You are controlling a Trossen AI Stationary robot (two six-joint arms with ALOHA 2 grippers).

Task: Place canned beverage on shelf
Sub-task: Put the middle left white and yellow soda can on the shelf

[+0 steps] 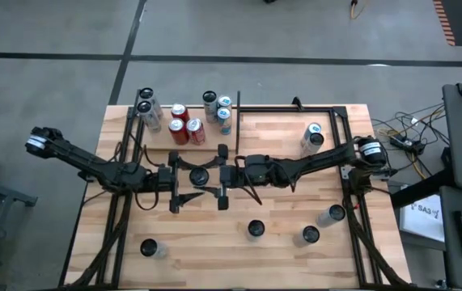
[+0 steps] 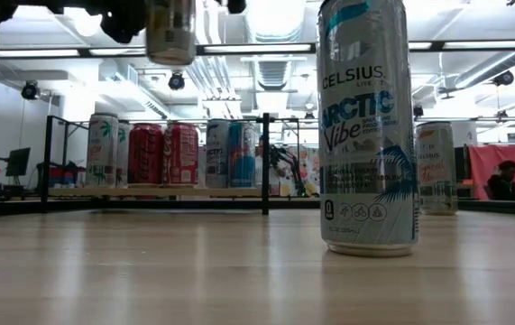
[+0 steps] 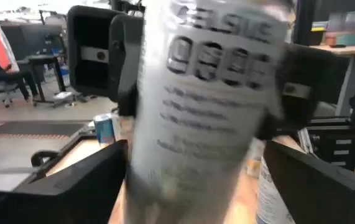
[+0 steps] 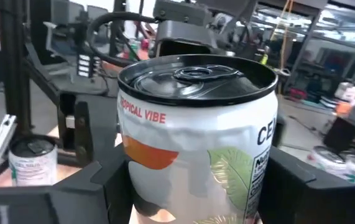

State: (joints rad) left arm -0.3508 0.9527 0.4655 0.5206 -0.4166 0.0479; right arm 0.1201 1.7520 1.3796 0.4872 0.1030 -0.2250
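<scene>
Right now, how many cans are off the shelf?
7 cans: one front left, one front centre, two front right, two back right, one raised between both grippers.

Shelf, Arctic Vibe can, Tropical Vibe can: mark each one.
shelf [image 1: 159,138]: high view, bare plywood at its front edge.
Arctic Vibe can [image 2: 367,126]: low view, middle of its label.
Tropical Vibe can [image 4: 197,78]: right wrist view, its top lid.

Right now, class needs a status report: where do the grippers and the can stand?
Right gripper closed on Celsius can, aloft mid-table. Left gripper open around it. Shelf partly filled; nothing in between.
</scene>
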